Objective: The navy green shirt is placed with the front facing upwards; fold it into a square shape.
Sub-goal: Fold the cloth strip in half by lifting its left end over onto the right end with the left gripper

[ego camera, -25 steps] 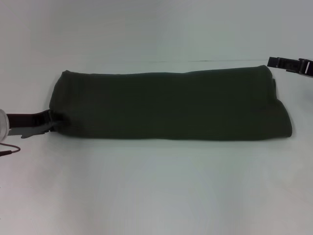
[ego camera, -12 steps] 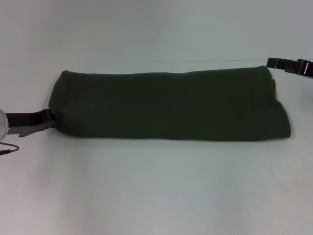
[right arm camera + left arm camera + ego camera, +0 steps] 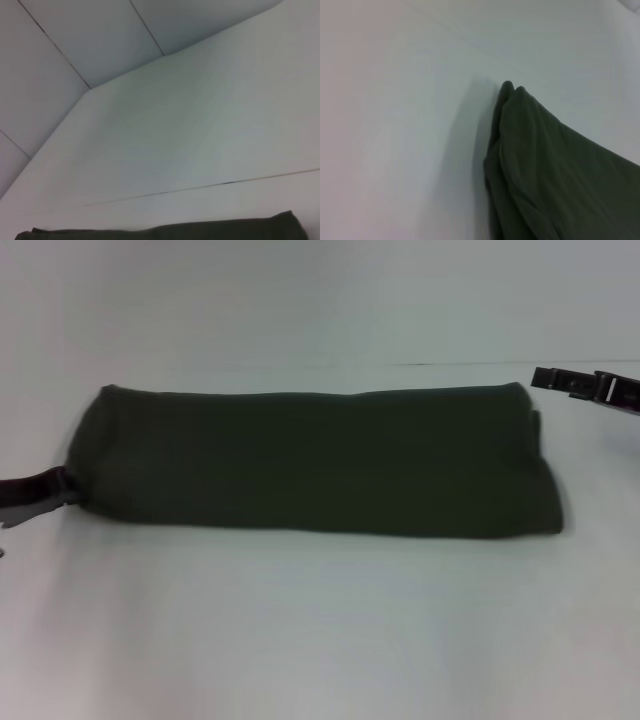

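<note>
White table surface (image 3: 320, 640) fills the head view, with a thin seam crossing it at twelve o'clock. Across the centre lies the navy green shirt (image 3: 310, 465), folded into a long horizontal band running from nine o'clock to three o'clock; no lettering or labels show on its upper face. The band's right end looks thicker, with stacked layers visible at its edge.

At nine o'clock, the left gripper (image 3: 62, 490) reaches in from the frame edge and meets the near-left corner of the shirt; its fingers appear pressed together on that corner, pinching the fabric. In the left wrist view, the shirt (image 3: 555, 175) shows as a doubled fold of dark cloth with two rounded tips above the white surface.

At two o'clock, the right gripper (image 3: 545, 377) hangs just beyond the shirt's far-right corner, apart from the cloth; whether its fingers are spread or together cannot be told. The right wrist view shows only a strip of the shirt (image 3: 160, 233) below the table seam.
</note>
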Robot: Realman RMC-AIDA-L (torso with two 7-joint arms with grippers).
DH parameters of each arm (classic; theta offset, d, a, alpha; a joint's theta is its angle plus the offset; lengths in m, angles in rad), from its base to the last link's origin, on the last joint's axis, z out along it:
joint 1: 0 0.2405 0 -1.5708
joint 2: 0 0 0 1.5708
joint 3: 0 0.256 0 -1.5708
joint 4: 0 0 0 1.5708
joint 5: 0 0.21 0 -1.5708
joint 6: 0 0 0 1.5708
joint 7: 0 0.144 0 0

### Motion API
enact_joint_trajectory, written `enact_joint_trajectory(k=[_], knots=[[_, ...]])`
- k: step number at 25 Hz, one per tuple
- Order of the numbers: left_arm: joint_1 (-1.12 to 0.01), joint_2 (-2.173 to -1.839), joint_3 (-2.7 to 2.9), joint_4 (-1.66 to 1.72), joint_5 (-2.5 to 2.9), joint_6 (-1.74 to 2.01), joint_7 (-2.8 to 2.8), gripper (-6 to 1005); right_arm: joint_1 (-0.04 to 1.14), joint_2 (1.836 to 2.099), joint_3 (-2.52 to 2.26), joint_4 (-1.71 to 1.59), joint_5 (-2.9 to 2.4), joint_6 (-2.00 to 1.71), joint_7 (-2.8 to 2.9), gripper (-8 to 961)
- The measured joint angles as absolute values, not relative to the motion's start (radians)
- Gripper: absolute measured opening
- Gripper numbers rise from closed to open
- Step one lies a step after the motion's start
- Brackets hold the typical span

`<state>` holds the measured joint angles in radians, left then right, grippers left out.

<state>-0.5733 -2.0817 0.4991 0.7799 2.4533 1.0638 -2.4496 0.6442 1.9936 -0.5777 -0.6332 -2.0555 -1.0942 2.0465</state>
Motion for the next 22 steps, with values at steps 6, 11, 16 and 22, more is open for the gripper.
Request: enact_joint_trajectory(k=[6, 11, 16, 22], knots=[[-0.447, -2.094, 0.495, 0.884, 2.383, 1.096, -2.417, 49, 0.650, 2.013, -0.575, -0.633, -2.055, -1.090, 2.046, 860], [-0.378, -2.095, 0.375, 0.932, 2.352, 1.176, -2.344, 50, 0.658, 2.031, -0.576, -0.633, -2.054, -1.073, 2.046, 860], [-0.343, -2.084, 0.264, 0.954, 2.357, 1.240, -2.283, 50, 0.663, 2.046, -0.581, -0.634, -2.046, -1.057, 2.046, 860], [-0.306, -2.070, 0.240, 1.013, 2.360, 1.257, -2.277, 48, 0.666, 2.057, -0.584, -0.634, -2.043, -1.055, 2.041, 859]])
